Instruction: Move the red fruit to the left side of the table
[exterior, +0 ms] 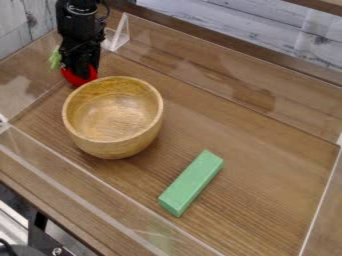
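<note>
The red fruit [68, 70], small and glossy with a green leafy top sticking out to the left, is at the far left of the table [247, 110], just behind the wooden bowl. My gripper [80, 71] comes straight down on it, black fingers closed around the fruit and hiding most of its middle. Whether the fruit rests on the wood or hangs just above it cannot be told.
A round wooden bowl [114, 116] stands directly in front of the gripper, close to it. A green rectangular block [191, 183] lies near the front, right of centre. Low clear acrylic walls [27, 125] edge the tabletop, with one corner just behind the gripper.
</note>
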### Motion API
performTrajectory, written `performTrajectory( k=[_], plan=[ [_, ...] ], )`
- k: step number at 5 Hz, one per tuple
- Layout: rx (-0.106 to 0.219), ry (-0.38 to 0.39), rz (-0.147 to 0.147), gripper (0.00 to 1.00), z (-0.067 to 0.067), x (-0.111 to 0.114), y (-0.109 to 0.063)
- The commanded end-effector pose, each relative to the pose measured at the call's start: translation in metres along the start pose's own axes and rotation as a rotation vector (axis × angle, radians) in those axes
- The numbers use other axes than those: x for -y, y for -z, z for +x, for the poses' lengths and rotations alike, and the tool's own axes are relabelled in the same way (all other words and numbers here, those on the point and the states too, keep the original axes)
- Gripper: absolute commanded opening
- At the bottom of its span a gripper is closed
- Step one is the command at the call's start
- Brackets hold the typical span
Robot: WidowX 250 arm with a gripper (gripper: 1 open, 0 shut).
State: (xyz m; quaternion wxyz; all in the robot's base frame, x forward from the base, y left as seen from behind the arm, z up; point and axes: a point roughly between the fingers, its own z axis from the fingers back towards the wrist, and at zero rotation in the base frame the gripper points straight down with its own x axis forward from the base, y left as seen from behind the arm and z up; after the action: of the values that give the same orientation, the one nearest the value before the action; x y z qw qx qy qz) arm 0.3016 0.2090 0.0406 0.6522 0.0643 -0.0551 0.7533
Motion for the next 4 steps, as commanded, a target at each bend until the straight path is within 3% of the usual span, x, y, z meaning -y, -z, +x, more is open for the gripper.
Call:
performTrajectory(
  k=[1, 2, 4],
  plan=[
    [0.006, 0.002, -0.030, 1.00, 0.003, 0.009, -0.020],
    [0.002, 0.029, -0.030, 1.00, 0.001, 0.006, -0.023],
    [-0.005, -0.028, -0.012, 1.00, 0.009, -0.002, -0.023]
  ],
)
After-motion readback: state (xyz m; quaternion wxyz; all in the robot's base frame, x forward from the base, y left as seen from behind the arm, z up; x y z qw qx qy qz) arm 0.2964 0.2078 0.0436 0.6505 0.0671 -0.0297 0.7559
